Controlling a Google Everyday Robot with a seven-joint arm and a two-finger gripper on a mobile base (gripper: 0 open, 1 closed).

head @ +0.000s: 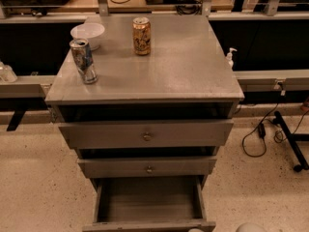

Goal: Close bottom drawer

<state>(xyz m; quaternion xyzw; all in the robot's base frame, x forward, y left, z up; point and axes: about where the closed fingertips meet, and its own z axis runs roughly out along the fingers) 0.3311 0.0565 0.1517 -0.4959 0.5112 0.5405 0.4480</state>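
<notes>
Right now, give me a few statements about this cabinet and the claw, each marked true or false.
1. The bottom drawer is pulled out and empty. True.
2. A blue can and a gold can stand on the cabinet top. True.
3. The bowl lies in the bottom drawer. False: it sits on the cabinet top, back left.
4. The claw grips the middle drawer's knob. False: it barely shows at the picture's bottom edge, right of the bottom drawer.
</notes>
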